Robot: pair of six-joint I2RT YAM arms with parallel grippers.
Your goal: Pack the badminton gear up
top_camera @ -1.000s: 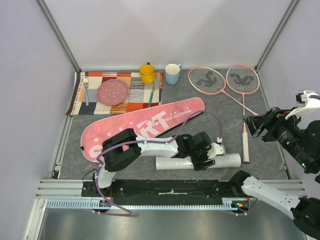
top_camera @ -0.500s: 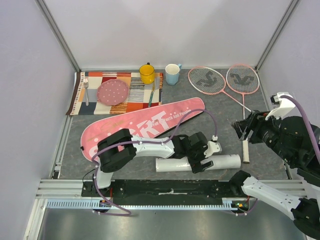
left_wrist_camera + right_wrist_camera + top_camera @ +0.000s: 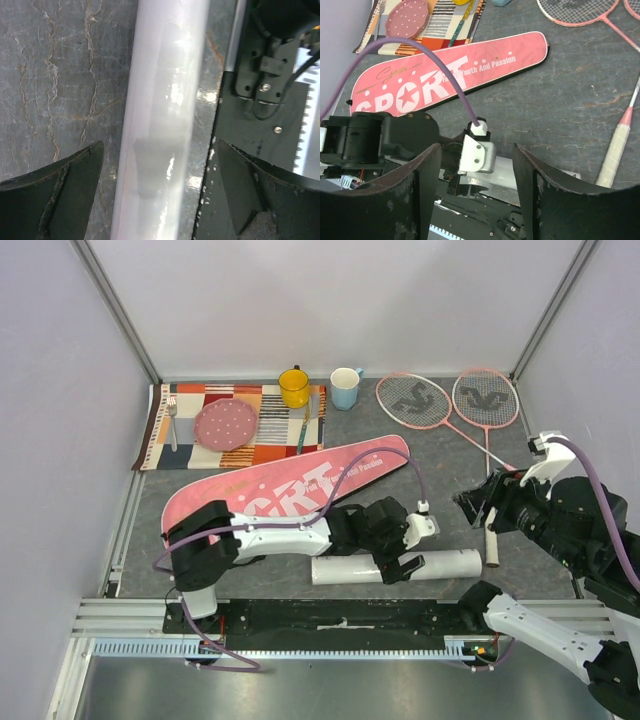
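The long white tube (image 3: 450, 563) lies near the front edge. My left gripper (image 3: 397, 560) is open and straddles it; in the left wrist view the tube (image 3: 160, 115) runs between the two fingers (image 3: 60, 195), and a dim grey shape shows inside it. No shuttlecock is in plain view. The pink SPORT bag (image 3: 280, 490) lies flat behind the tube and shows in the right wrist view (image 3: 450, 70). Two pink rackets (image 3: 415, 400) (image 3: 487, 395) lie at the back right, one white handle (image 3: 490, 540) towards the front. My right gripper (image 3: 475, 505) is open and empty, above the table right of the left gripper.
A yellow mug (image 3: 294, 387) and a blue mug (image 3: 345, 388) stand at the back. A pink dotted plate (image 3: 226, 424) sits on a striped placemat (image 3: 280, 435) at the back left. The black base rail (image 3: 340, 615) runs just in front of the tube.
My right gripper has moved left towards the middle of the table. My left arm's elbow has swung left and its gripper has risen a little.
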